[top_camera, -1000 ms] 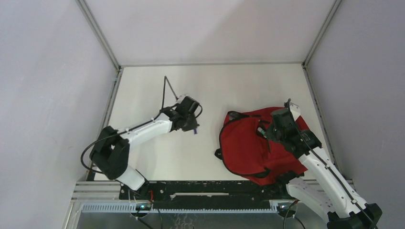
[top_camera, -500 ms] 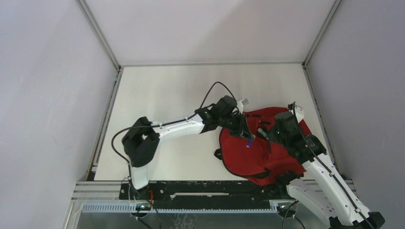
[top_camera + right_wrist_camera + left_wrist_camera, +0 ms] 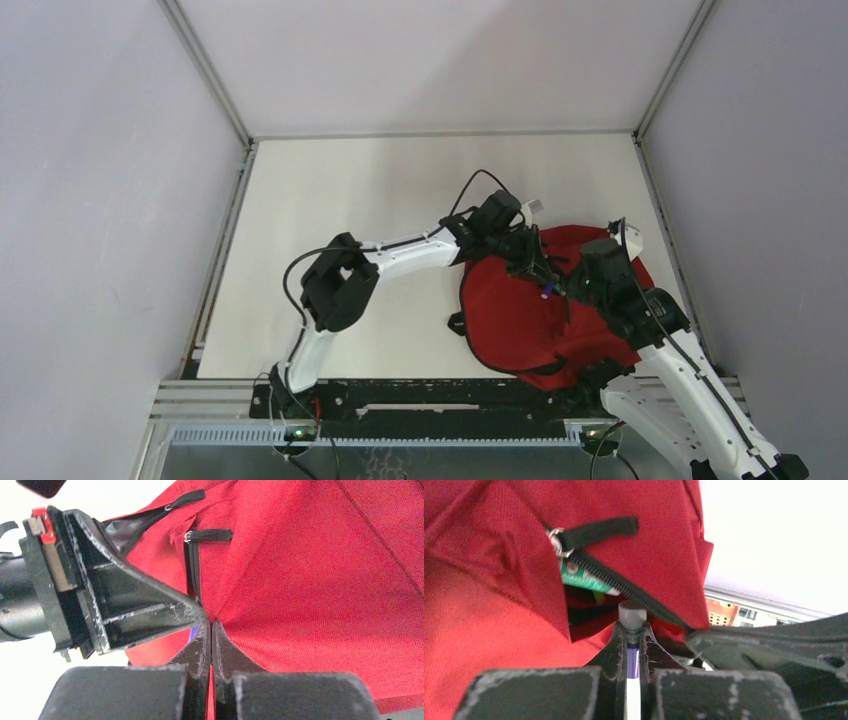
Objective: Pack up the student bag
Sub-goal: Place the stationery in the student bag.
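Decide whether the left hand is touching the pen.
Touching. The left wrist view shows the left hand clamped on the pen from both sides, with no gap.

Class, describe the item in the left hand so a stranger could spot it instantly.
Find the red bag on the table's right side. At its open zipper, the left hand pinches a slim pen. Its grey cap and purple band mark it out.

A lab robot cell: grey panel walls [image 3: 100,200], aluminium framing [image 3: 205,70], white table [image 3: 400,170].
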Action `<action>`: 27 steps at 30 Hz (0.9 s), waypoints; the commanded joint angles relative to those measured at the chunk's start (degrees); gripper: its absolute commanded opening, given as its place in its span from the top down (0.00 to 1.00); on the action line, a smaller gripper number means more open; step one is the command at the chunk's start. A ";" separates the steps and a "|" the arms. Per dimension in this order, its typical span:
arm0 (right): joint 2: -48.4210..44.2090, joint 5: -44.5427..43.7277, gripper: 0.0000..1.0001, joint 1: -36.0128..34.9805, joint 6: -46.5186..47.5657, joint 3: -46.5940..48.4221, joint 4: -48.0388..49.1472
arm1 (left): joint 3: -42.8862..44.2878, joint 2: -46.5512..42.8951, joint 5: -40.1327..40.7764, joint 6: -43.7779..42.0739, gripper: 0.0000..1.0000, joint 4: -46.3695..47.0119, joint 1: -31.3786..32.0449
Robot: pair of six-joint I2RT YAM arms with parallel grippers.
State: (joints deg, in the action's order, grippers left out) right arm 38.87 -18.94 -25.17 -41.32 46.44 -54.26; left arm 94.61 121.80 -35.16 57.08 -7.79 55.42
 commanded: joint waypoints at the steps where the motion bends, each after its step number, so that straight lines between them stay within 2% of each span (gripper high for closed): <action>1: -0.73 0.74 1.00 -0.41 -1.07 0.85 2.04 | 7.45 2.87 0.14 2.38 0.99 2.41 0.24; 3: -0.16 0.70 1.00 -0.41 -0.96 0.85 2.35 | 11.58 5.16 3.25 -0.60 0.90 -0.52 0.83; 6: 0.25 0.87 1.00 -0.41 -0.85 0.85 2.39 | 17.60 9.18 3.06 -2.91 0.72 -6.80 1.42; 10: -0.06 0.14 1.00 -0.32 -0.81 0.84 1.67 | 15.89 7.21 4.26 -5.30 0.47 -7.58 1.93; 12: -0.10 0.20 1.00 -0.24 -0.71 0.85 1.66 | 15.03 5.88 5.32 -7.07 0.40 -8.69 1.97; 15: 0.12 0.31 1.00 -0.23 -0.83 0.81 1.75 | 13.56 4.03 5.03 -8.75 0.39 -9.63 1.97; 21: -0.16 -0.04 1.00 -0.08 -0.65 0.18 1.49 | 4.56 -4.94 3.23 -14.62 0.48 -10.04 2.08; 27: 0.34 0.74 1.00 0.30 -0.58 -1.03 2.89 | -4.66 -15.17 2.72 -20.61 0.43 -12.02 1.99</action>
State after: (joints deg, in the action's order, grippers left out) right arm 39.44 -19.22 -25.08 -41.36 45.65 -54.11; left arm 93.84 116.22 -30.65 42.83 -19.88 57.17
